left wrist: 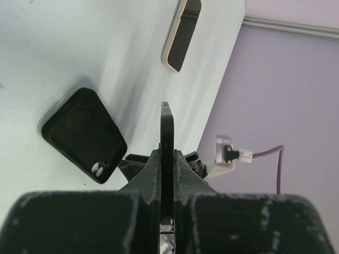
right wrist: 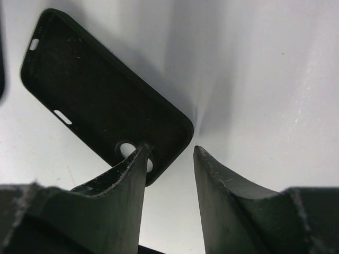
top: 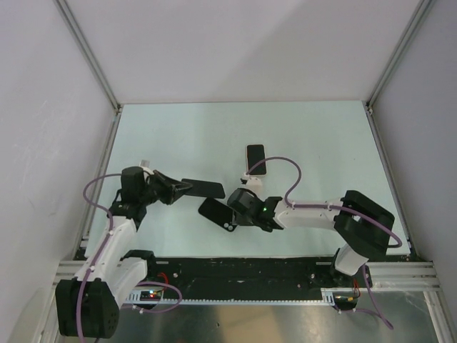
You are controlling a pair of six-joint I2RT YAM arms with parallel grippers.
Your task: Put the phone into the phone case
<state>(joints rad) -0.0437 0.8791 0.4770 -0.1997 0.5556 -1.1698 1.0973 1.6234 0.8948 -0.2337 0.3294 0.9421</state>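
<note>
A thin black phone (top: 203, 189) hangs well above the table, left of centre, with my left gripper (top: 178, 190) shut on one end. In the left wrist view the phone (left wrist: 167, 132) stands edge-on between the fingers of the left gripper (left wrist: 167, 156). The black phone case (top: 216, 212) lies hollow side up on the table, just below and right of the phone; it also shows as a dark case (left wrist: 82, 132) to the left of the held phone. My right gripper (right wrist: 169, 151) is open over the case (right wrist: 100, 100), straddling the corner by its camera hole, one finger inside the rim and one outside.
A second phone (top: 255, 158) with a cream rim and dark screen lies farther back near the middle, seen also as the cream-rimmed phone (left wrist: 180, 37). White enclosure walls (top: 57, 107) close in the table on three sides. A purple cable (top: 285, 171) loops above the right arm.
</note>
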